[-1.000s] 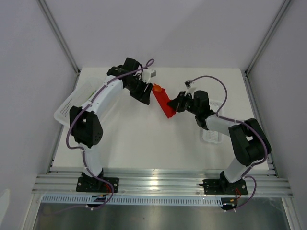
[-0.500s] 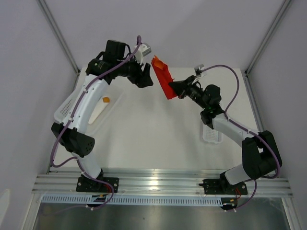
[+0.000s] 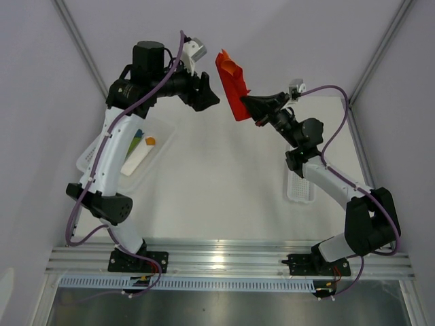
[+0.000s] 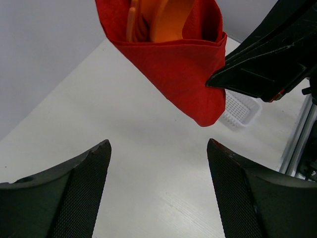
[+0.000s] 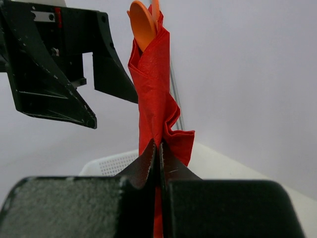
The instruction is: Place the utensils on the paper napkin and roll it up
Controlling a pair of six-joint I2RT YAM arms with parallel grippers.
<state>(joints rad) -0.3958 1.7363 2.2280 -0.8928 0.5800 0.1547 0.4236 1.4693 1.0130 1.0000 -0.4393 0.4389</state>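
Observation:
The red paper napkin is rolled into a narrow bundle and hangs high above the table. Orange-red utensils stick out of its open end, also seen in the left wrist view. My right gripper is shut on the napkin's lower part. My left gripper is open and empty, just left of the napkin, not touching it.
A white basket at the left table edge holds a white piece, an orange block and a blue-green item. A small white perforated tray lies at the right, also visible in the left wrist view.
Both arms have risen from the table. My right gripper lifted the rolled napkin with the utensils almost straight up. My left gripper let go of it and stands open beside it.

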